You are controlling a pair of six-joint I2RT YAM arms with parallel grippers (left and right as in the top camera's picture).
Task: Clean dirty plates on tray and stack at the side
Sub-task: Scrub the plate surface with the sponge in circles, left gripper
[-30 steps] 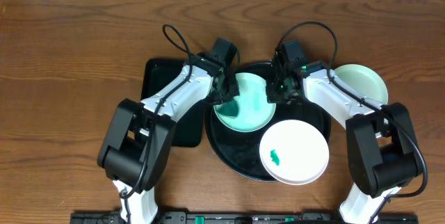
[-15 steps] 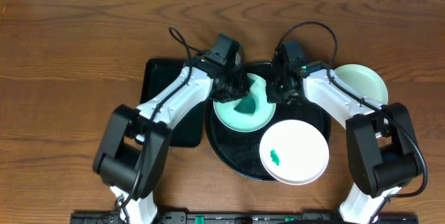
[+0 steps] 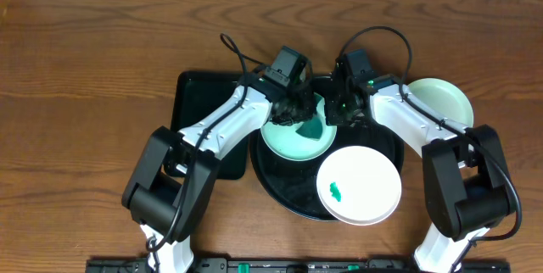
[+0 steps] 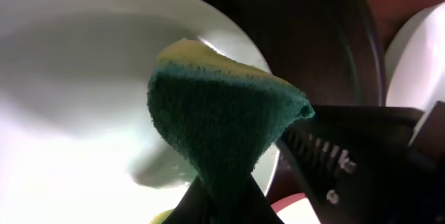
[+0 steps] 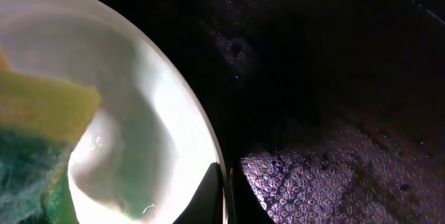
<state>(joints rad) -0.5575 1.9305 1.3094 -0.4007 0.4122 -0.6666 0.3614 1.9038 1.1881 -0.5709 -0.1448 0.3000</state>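
Note:
A pale mint-green plate (image 3: pixel 293 140) lies on the black round tray (image 3: pixel 288 195), toward its far left side. My left gripper (image 3: pixel 303 117) is shut on a green and yellow sponge (image 4: pixel 222 116) that presses on this plate's inside (image 4: pixel 76 78). My right gripper (image 5: pixel 226 195) is shut on the plate's right rim (image 5: pixel 208 133), one finger on each side of the edge. A white plate (image 3: pixel 359 184) with a small green smear (image 3: pixel 336 192) sits on the tray's front right. A second mint plate (image 3: pixel 439 102) rests on the table, right of the tray.
A black rectangular tray (image 3: pixel 197 108) lies left of the black tray, under my left arm. Both arms meet over the tray's far half, their cables looping above. Brown wooden table (image 3: pixel 85 69) surrounds everything.
My left gripper has carried the sponge rightward across the mint plate, toward the right gripper. The right arm and the plates have stayed put.

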